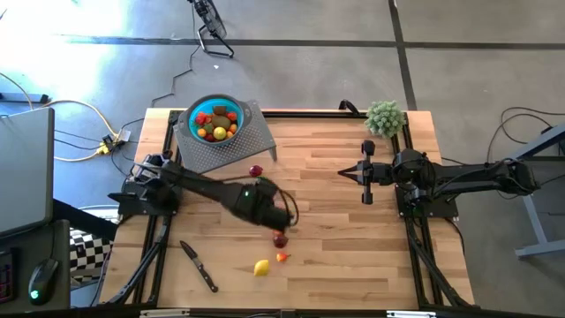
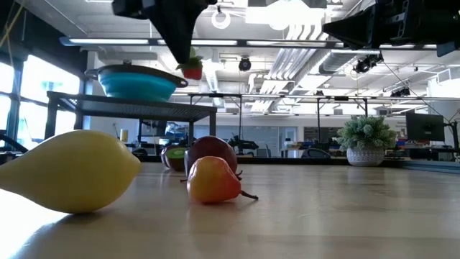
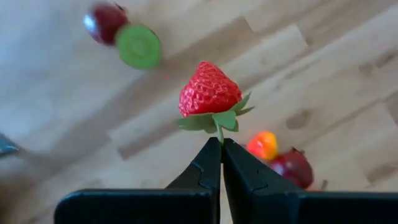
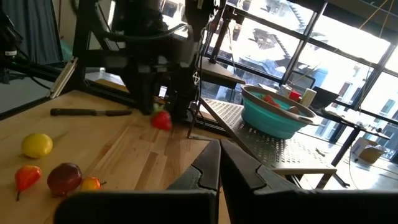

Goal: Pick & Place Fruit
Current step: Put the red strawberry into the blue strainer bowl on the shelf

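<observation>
My left gripper (image 3: 221,142) hangs over the middle of the table, shut on a red strawberry (image 3: 209,90), which also shows in the low view (image 2: 192,68). On the wood below lie more fruit: a maroon one (image 1: 256,170) with a green kiwi half (image 3: 138,45), another maroon one (image 1: 281,240), a red-orange one (image 1: 282,257) and a yellow lemon (image 1: 261,267). The teal bowl (image 1: 231,104) holds several fruit and stands on a grey perforated stand at the far left. My right gripper (image 1: 366,172) waits shut at the right, pointing level. My left gripper pinches the strawberry's green stem (image 3: 219,132) between the free ends of its two fingers. The fingers come from above, slanting steeply down. The strawberry hangs below the fingertips, lifted clear of the table.
A black-handled knife (image 1: 199,265) lies near the front left. A fuzzy pale green plant (image 1: 385,117) stands at the far right. The grey stand (image 1: 256,132) under the bowl is raised off the table. Bare wood lies between the two arms.
</observation>
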`<state>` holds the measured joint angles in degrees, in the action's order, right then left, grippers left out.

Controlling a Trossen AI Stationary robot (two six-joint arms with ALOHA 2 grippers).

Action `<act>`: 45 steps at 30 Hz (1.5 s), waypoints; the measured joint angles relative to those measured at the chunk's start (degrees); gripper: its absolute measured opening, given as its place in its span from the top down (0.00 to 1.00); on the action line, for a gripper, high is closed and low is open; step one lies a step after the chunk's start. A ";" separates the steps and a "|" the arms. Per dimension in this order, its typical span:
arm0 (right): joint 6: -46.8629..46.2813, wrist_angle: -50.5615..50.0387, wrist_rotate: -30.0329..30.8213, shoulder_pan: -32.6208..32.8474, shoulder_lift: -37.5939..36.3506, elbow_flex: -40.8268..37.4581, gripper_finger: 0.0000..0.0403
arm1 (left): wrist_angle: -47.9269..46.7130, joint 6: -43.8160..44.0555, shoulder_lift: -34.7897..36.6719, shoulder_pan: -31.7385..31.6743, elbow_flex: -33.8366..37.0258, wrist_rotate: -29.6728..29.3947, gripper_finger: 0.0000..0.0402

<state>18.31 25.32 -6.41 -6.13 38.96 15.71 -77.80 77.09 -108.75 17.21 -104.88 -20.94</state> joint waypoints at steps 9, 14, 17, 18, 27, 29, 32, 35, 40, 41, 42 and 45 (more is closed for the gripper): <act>0.00 -0.17 -0.01 0.00 -0.02 -0.01 0.99 | -12.64 -12.19 -0.06 -8.11 -11.48 -2.64 1.00; 0.00 -0.28 0.01 -0.02 -0.02 -0.01 0.99 | -12.11 -20.77 1.35 -12.64 -15.69 -4.40 1.00; 0.00 -0.61 0.01 -0.02 0.00 -0.01 0.99 | -12.15 -23.99 3.29 -15.62 -16.60 -6.25 1.00; 0.00 -0.63 0.01 -0.02 -0.02 -0.01 0.99 | -12.08 -25.08 3.75 -16.66 -16.59 -6.36 1.00; 0.02 -1.07 0.03 -0.02 0.00 -0.01 0.99 | -12.20 -30.19 7.67 -26.88 -16.51 -3.44 1.00; 0.11 -1.13 0.16 -0.02 -0.02 -0.01 0.99 | -12.24 -30.80 8.07 -28.90 -16.51 -3.08 1.00; 0.20 -1.22 0.28 -0.02 0.00 -0.01 0.99 | -12.21 -32.30 8.76 -32.36 -16.51 -2.76 1.00; 0.20 -1.38 0.28 -0.02 -0.02 -0.01 0.99 | -12.24 -34.93 8.96 -35.50 -16.51 -2.79 1.00; 0.20 -2.01 0.28 -0.02 -0.02 -0.01 0.99 | -12.15 -37.86 8.95 -40.40 -15.92 -1.98 1.00; 0.20 -2.22 0.28 -0.02 -0.02 -0.01 0.99 | -12.23 -37.85 8.96 -41.30 -15.35 -1.64 1.00; 0.18 -2.51 0.28 -0.02 -0.02 -0.01 0.99 | -12.25 -37.86 8.94 -42.27 -14.76 -0.88 1.00; 0.17 -3.05 0.28 -0.02 -0.02 -0.01 0.99 | -12.19 -38.99 9.01 -45.48 -12.74 2.54 1.00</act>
<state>18.48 22.27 -6.13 -6.15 38.94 15.70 -90.00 38.09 -99.74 -28.27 -117.62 -18.40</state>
